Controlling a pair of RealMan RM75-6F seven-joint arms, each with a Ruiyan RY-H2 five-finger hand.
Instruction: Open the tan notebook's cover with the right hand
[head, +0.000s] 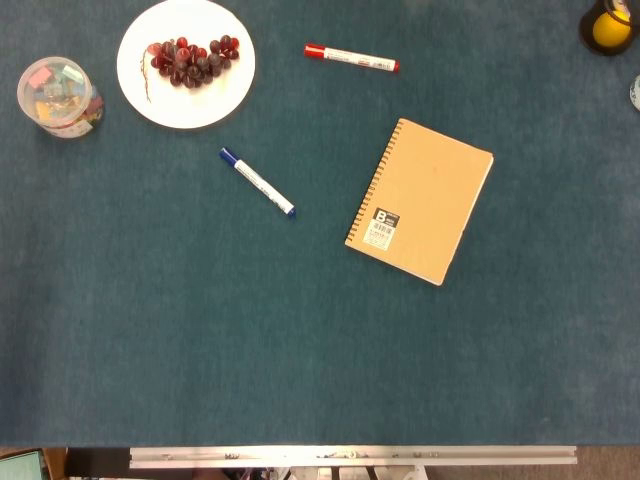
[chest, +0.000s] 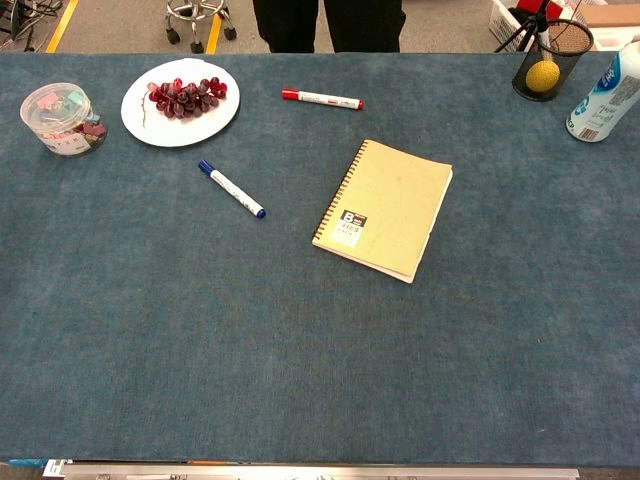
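A: Starting from the hands: neither the left nor the right hand is showing in the head view or the chest view, so I cannot tell whether they are wide, narrow or holding anything.

B: Noted. Where is the task's thing lying?

A: The tan notebook (head: 421, 200) is lying flat and closed on the blue table (head: 200, 330), right of centre, turned at a slant. Its spiral binding (head: 373, 180) is running along the left edge, and the free edge (head: 467, 220) is facing right.

B: So the cover is hinging on the left. My judgement: the right hand is best coming in from the right, catching the free edge and swinging the cover leftward.

A: Agreed, and the task is not yet begun. Moving outward: a blue marker (head: 257, 182) is lying left of the notebook, well apart, possibly where the opened cover is going to fall short of.

B: And further off?

A: A red marker (head: 350, 58) is lying at the far side, beyond the notebook. A white plate (head: 225, 95) carrying grapes (head: 192, 60) is sitting far left, with a clear tub of clips (head: 58, 96) further left again.

B: Far right?

A: A mesh cup (chest: 552, 60) holding a yellow ball, and a bottle (chest: 605, 95) beside it, both clear of the right hand's likely approach.
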